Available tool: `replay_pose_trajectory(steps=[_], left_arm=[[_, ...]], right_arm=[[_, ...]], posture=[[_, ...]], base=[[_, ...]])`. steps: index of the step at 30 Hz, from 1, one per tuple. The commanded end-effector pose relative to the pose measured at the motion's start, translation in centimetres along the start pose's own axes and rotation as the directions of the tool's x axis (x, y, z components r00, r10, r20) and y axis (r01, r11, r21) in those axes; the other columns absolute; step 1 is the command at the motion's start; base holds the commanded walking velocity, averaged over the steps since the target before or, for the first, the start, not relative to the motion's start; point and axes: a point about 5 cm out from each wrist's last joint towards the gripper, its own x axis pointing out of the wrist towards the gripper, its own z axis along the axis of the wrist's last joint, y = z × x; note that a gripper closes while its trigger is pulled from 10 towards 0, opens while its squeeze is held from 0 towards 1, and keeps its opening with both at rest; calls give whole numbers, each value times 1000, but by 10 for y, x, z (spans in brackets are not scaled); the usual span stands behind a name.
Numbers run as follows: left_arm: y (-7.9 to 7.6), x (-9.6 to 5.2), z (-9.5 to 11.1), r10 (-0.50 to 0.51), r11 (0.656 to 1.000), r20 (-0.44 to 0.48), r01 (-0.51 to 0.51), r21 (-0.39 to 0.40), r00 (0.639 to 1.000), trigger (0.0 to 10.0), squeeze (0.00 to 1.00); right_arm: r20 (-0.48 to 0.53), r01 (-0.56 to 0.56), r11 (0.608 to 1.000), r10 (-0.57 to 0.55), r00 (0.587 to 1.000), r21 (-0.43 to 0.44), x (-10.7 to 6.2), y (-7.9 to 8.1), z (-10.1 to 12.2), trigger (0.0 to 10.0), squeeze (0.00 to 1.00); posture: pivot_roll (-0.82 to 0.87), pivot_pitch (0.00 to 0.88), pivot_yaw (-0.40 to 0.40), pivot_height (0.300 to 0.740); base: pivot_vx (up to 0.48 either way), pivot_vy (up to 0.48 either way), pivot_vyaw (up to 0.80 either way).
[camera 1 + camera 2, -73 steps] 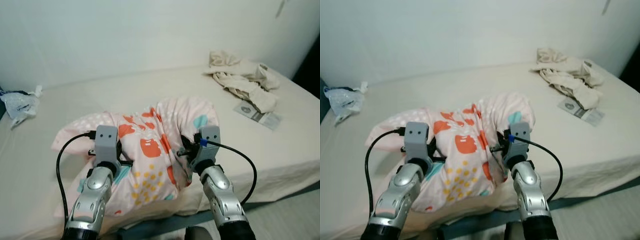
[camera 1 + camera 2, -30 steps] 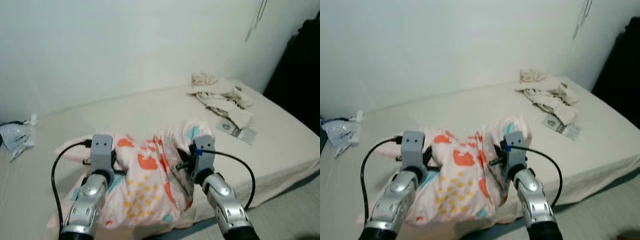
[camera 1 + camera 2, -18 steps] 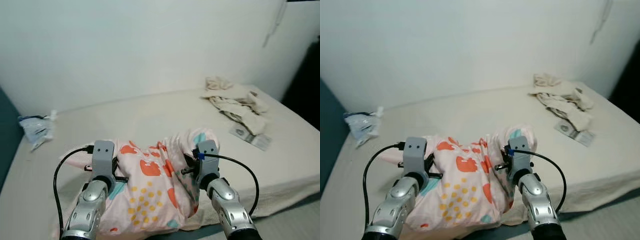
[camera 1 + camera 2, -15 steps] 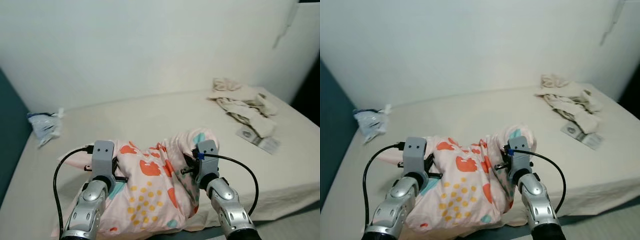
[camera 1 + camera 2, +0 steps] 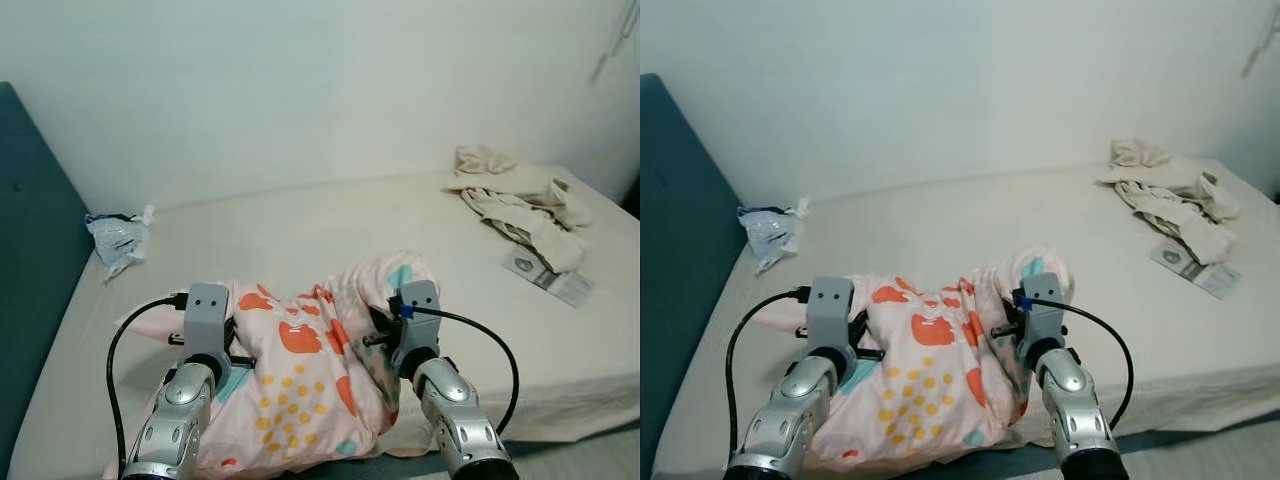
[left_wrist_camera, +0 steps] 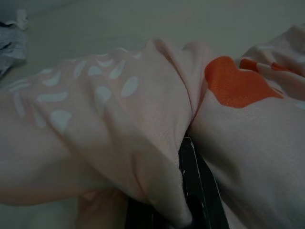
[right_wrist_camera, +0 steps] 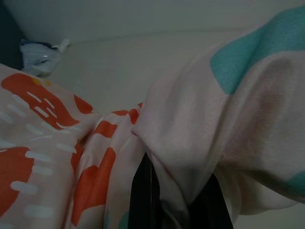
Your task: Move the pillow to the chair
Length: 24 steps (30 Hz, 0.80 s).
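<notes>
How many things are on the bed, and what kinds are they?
Pillow: 1, gripped by the left hand and the right hand
Plastic bag: 1
Pile of cream clothes: 1
Paper leaflet: 1
Total: 4
</notes>
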Motion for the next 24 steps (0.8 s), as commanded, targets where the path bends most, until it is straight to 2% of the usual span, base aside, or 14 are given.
replay_pose_trajectory(steps=[1, 6, 10, 24], left_arm=[[-5, 1, 8, -31, 999, 31, 31, 13, 999, 10000, 0], [-5, 2, 9, -29, 999, 24, 29, -15, 999, 10000, 0], [-7, 1, 10, -38, 999, 19, 38, 16, 999, 10000, 0], [-10, 1, 10, -52, 999, 5, 52, -1, 999, 10000, 0]], right_arm=[[49, -36, 999, 36, 998, -1, 2, 9, 8, 10000, 0], [48, -40, 999, 40, 998, 0, 1, 11, 7, 10000, 0], [43, -43, 999, 43, 998, -5, 1, 11, 7, 10000, 0], [26, -26, 1000, 26, 999, 12, 1, 4, 7, 10000, 0]], posture=[[-13, 27, 29, 740], [-14, 35, 28, 740], [-12, 40, 28, 740], [-13, 55, 28, 740]], base=[[0, 0, 0], [0, -480, 0], [0, -480, 0], [0, 0, 0]])
